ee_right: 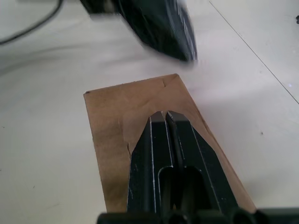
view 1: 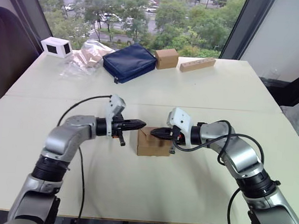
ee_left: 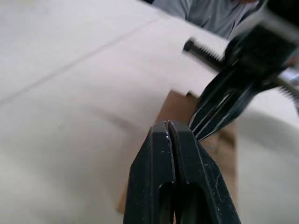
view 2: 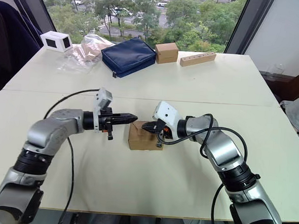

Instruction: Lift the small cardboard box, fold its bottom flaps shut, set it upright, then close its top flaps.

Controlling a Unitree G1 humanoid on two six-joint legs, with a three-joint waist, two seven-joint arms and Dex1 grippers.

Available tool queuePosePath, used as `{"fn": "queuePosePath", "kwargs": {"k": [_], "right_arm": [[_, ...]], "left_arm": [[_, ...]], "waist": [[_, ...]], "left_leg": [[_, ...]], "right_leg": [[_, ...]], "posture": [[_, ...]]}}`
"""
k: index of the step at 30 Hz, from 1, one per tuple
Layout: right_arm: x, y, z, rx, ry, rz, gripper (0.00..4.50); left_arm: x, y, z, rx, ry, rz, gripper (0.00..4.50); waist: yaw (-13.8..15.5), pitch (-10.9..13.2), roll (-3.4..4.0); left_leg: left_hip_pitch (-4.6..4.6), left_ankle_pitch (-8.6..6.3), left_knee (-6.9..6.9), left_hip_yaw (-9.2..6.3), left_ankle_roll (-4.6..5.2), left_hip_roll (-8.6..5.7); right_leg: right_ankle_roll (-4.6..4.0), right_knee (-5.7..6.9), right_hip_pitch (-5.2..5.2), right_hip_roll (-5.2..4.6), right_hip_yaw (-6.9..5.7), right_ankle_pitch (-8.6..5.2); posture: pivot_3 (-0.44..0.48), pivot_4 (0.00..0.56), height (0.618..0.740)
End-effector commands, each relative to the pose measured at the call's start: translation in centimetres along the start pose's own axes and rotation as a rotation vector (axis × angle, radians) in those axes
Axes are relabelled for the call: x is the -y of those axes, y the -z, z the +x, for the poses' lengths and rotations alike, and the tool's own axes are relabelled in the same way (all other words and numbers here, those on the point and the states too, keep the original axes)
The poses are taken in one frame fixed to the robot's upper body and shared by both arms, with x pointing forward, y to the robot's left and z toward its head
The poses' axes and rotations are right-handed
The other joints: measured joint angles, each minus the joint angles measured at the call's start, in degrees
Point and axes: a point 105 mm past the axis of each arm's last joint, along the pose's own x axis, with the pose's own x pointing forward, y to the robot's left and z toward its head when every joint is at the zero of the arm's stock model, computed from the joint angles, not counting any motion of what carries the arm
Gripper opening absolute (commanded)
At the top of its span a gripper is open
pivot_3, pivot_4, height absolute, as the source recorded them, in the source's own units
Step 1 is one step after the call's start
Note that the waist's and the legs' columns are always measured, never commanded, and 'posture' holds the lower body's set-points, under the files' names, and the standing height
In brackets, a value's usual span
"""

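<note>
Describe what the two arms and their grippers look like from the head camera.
Both arms are silver-grey metal with black joints. Each wrist carries a white camera block, and loose black cables loop along each arm. The left gripper and right gripper each have two slim black fingers tapering to a point.

- The left gripper [view 1: 140,124] has its fingers pressed together, the arm bent inward and pointing toward the right one.
- The right gripper [view 1: 156,132] has its fingers closed too, its forearm reaching inward, tips facing the left's.

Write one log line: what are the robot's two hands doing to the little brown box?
small brown cardboard box: upright on table, top flaps closed | left gripper: shut, at left top edge | right gripper: shut, over top
</note>
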Motion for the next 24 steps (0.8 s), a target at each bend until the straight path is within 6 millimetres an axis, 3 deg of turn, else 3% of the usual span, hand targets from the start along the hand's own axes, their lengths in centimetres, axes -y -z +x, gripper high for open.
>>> {"fn": "queuePosePath", "kwargs": {"k": [1,8,13,24], "right_arm": [[-0.1,-1.7,-0.7,0.055,0.010,-0.035,0.00],[-1.5,-2.9,-1.7,0.087,-0.020,-0.053,0.00],[-2.3,-1.8,-1.4,0.043,-0.031,-0.068,0.00],[-1.4,-0.1,-0.5,-0.033,0.013,-0.109,0.00]], "left_arm": [[-0.6,-0.6,0.2,0.020,-0.008,0.043,0.03],[-1.0,-0.3,0.7,0.026,0.000,0.031,0.03],[-0.8,-0.5,0.8,0.044,0.006,0.014,0.03],[-0.3,-0.7,0.8,0.052,0.025,0.000,0.03]], "waist": [[0.08,0.00,0.00],[0.28,0.00,0.01],[0.22,-0.01,0.01],[0.22,-0.01,0.01]], "left_leg": [[0.00,0.00,0.00,0.00,0.00,0.01],[0.00,0.00,0.00,-0.01,0.00,0.01],[0.01,0.00,0.00,0.00,0.00,0.01],[0.02,0.00,0.00,0.00,0.00,0.01]], "right_leg": [[0.00,0.00,0.00,0.01,0.00,0.00],[0.00,-0.01,0.02,-0.01,0.00,0.00],[0.00,-0.01,0.04,-0.01,0.00,0.00],[0.00,-0.01,0.03,0.00,0.00,0.00]], "posture": [[0.000,0.150,0.740],[0.000,0.150,0.740],[0.000,0.150,0.740],[0.000,0.150,0.740]]}}
